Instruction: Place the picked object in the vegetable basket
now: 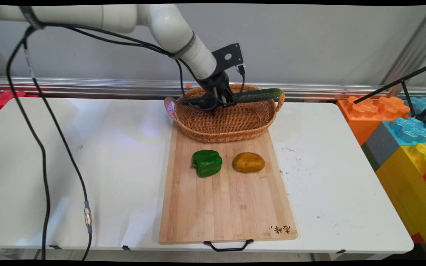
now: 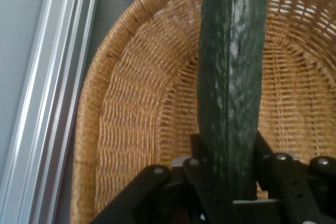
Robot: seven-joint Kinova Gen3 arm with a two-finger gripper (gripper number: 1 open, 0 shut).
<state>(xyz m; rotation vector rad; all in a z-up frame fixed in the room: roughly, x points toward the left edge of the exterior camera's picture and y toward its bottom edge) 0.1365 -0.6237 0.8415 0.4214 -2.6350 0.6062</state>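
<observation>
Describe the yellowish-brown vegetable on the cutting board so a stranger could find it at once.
Start at the long wooden cutting board in the middle of the white table. In front of the wicker basket lie two vegetables side by side. Take the right one, the potato: smooth, oval, yellow-brown, unlike the lobed green pepper.

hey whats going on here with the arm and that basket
The arm's hand is shut on a cucumber, holding it over the wicker basket that sits at the far end of the wooden cutting board. The cucumber's free end reaches past the basket's right rim. A green bell pepper and a potato lie side by side on the board, nearer the camera.
</observation>
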